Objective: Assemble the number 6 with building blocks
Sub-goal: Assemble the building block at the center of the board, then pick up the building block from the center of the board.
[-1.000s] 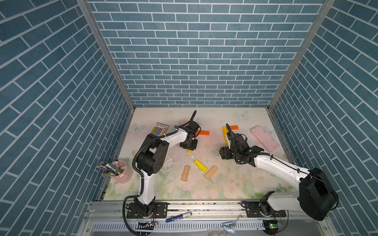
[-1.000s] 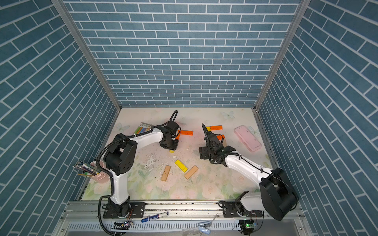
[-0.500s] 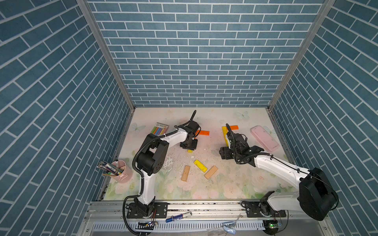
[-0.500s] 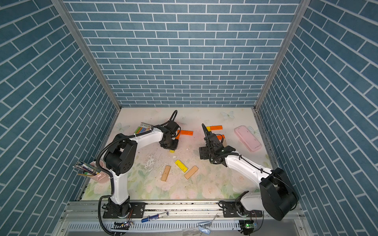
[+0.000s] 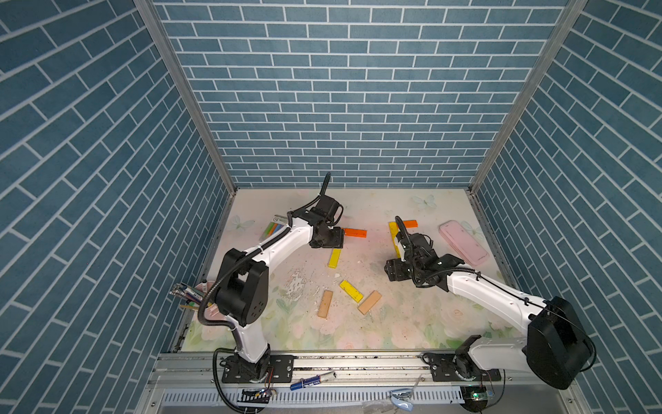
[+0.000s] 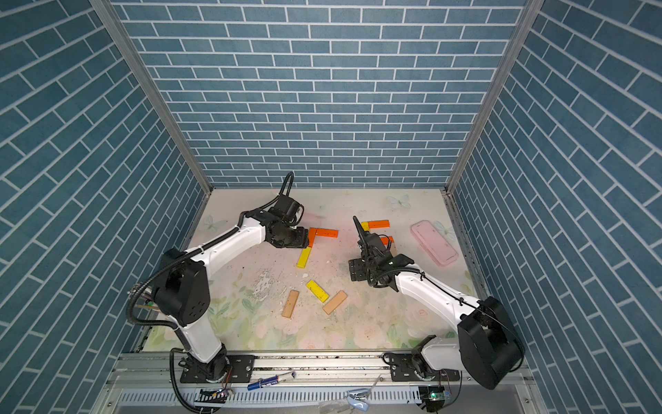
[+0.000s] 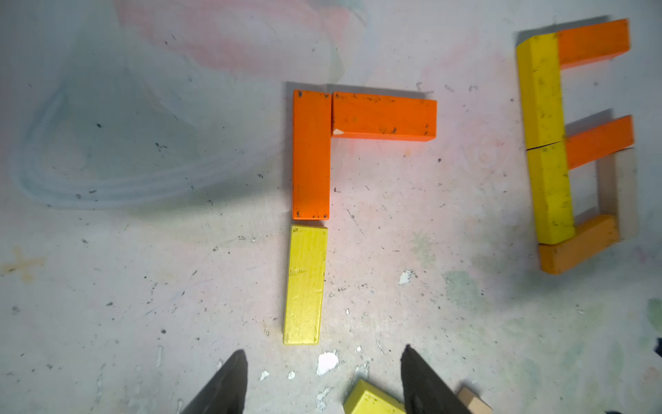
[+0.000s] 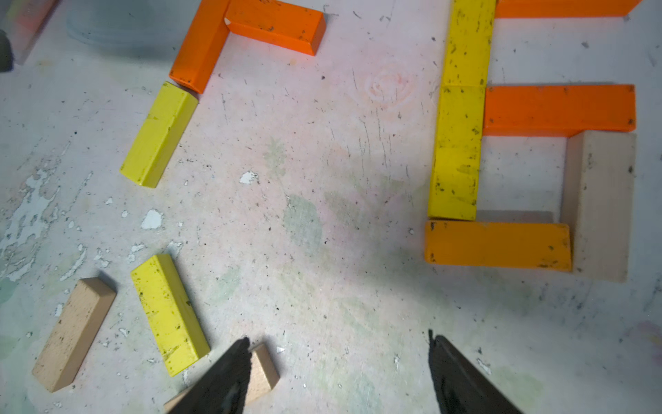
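In the left wrist view two orange building blocks (image 7: 311,154) (image 7: 383,115) form a corner on the mat. A yellow block (image 7: 305,285) lies end to end below the upright orange one. My left gripper (image 7: 323,351) stands open just past that yellow block's near end, with nothing between its fingers. At the right, yellow, orange and tan blocks (image 8: 462,107) form a closed figure. My right gripper (image 8: 337,337) is open over bare mat beside that figure. In both top views a loose yellow block (image 5: 351,290) and two tan blocks (image 5: 325,304) (image 5: 369,302) lie toward the front.
A pink rounded case (image 5: 463,242) lies at the right near the wall. A clear pack of coloured sticks (image 5: 273,228) sits at the back left, and a pink cup of pens (image 5: 200,294) stands by the left wall. Blue brick walls close three sides.
My left gripper was shut and has opened. More of the yellow block beside it now shows in the top views. The right arm has not visibly moved.
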